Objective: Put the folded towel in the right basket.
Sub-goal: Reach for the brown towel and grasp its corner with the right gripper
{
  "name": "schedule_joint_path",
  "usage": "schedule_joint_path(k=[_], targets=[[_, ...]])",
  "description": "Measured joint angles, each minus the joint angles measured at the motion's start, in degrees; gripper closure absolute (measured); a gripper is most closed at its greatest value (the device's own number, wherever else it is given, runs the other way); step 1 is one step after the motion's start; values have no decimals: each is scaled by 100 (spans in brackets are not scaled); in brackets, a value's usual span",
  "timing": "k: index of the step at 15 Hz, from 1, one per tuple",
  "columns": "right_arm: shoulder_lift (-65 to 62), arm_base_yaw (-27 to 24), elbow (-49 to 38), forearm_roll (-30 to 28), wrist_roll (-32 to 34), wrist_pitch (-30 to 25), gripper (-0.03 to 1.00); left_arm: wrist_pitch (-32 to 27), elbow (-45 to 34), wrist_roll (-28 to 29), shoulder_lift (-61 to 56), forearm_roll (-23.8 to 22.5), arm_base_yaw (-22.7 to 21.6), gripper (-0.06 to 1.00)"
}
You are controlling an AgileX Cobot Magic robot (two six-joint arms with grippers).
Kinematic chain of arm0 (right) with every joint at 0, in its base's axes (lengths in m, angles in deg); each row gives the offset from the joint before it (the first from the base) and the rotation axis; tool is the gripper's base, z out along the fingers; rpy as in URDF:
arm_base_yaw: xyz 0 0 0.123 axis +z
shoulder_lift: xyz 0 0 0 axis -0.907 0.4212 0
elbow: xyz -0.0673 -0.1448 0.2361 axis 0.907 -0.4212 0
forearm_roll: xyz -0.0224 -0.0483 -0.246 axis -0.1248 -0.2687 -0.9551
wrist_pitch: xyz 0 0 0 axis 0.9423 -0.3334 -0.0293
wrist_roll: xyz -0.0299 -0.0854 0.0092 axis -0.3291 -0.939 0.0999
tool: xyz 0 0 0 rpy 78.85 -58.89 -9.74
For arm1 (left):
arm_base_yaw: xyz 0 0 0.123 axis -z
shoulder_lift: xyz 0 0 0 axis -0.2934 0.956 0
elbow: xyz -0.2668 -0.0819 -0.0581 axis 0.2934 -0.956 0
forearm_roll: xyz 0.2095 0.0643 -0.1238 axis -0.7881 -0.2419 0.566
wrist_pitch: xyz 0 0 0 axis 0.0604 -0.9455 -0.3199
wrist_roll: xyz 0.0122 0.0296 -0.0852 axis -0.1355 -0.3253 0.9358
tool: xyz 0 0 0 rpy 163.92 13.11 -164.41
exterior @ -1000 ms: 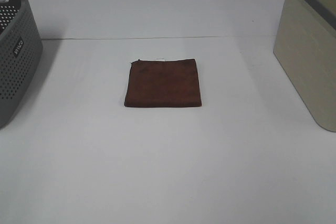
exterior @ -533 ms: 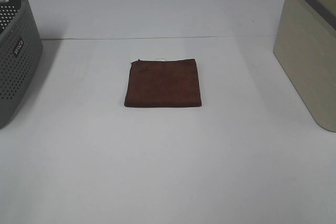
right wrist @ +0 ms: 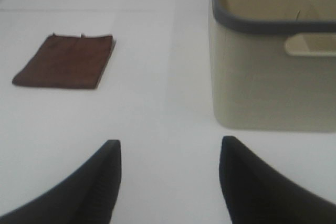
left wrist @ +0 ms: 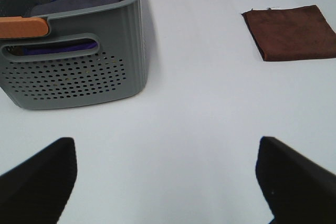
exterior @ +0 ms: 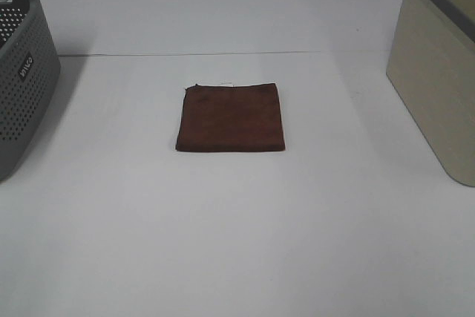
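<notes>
A brown folded towel (exterior: 231, 117) lies flat in the middle of the white table; it also shows in the left wrist view (left wrist: 291, 32) and the right wrist view (right wrist: 65, 61). The right basket (exterior: 438, 64) is beige with a grey rim and stands at the right edge; the right wrist view (right wrist: 268, 61) shows it close. Neither gripper shows in the high view. My left gripper (left wrist: 168, 174) is open and empty, far from the towel. My right gripper (right wrist: 169, 179) is open and empty, between towel and beige basket.
A grey perforated basket (exterior: 21, 72) stands at the left edge. In the left wrist view it (left wrist: 73, 61) holds dark blue cloth and has an orange handle piece. The white table (exterior: 237, 243) stretches out in front of the towel.
</notes>
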Motion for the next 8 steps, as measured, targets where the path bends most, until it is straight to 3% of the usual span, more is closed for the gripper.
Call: schedule_joint_path(k=[4,8], targets=[[1283,0,57,395,-11,1077,43,0,0,0,0,0,0,7],[3443,0,900,1192,-659,1197,42,0,0,0,0,0,0,7]])
